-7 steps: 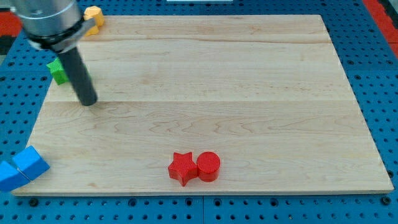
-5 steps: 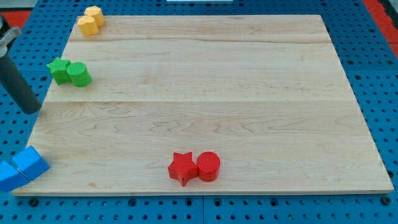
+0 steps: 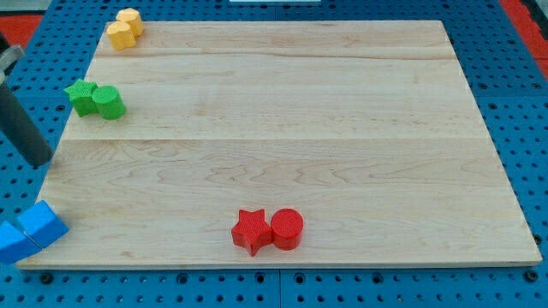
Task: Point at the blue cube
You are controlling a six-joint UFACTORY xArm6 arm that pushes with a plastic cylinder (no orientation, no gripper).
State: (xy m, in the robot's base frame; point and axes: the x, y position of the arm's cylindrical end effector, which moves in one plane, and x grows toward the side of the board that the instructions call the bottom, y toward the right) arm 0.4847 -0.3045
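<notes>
The blue cube sits at the bottom left corner of the wooden board, touching a second blue block that is cut off by the view's left edge. My tip is at the board's left edge, above the blue cube in the view and apart from it. The rod slants up to the view's left edge.
A green star and green cylinder touch at the left. Two yellow blocks sit at the top left corner. A red star and red cylinder touch near the bottom edge.
My tip has moved from beside the green blocks to the board's left edge, then slightly down toward the blue cube. No block has moved.
</notes>
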